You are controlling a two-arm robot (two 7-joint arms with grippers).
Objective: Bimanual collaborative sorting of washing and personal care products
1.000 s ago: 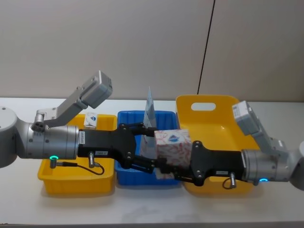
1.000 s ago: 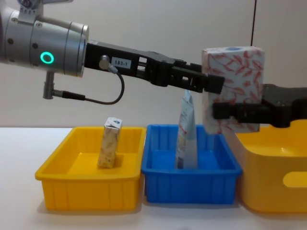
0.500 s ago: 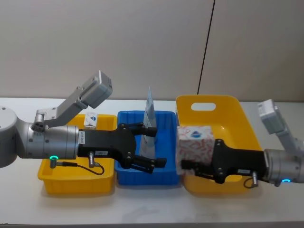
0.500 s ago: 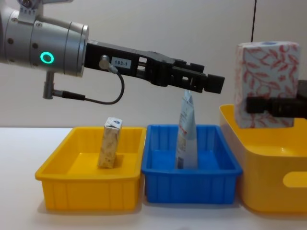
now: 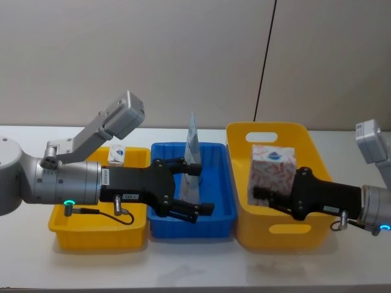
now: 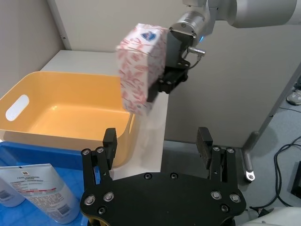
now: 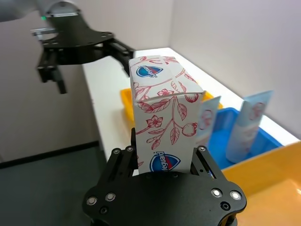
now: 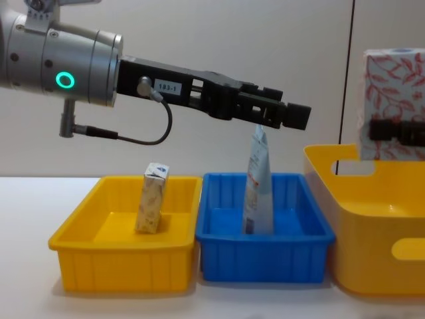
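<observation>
My right gripper (image 5: 269,190) is shut on the white box with red floral print (image 5: 273,172), holding it upright over the large yellow bin (image 5: 269,137). The same box (image 8: 395,100) hangs clear above that bin's rim in the chest view. Above the blue bin (image 5: 219,183), my left gripper (image 5: 197,186) stands open with nothing between its fingers. A tall pale-blue tube (image 8: 257,183) stands upright in the blue bin, under the left fingers. In the small yellow bin (image 8: 119,272) stands a small cream carton (image 8: 152,198).
The three bins sit side by side on the white table (image 5: 195,268), small yellow at the left, blue in the middle, large yellow at the right. A grey wall (image 5: 183,61) rises behind them. Bare table lies in front of the bins.
My right gripper has carried the floral box to the right, out from between the left fingers and over the large yellow bin. The left arm has stayed still and open.
</observation>
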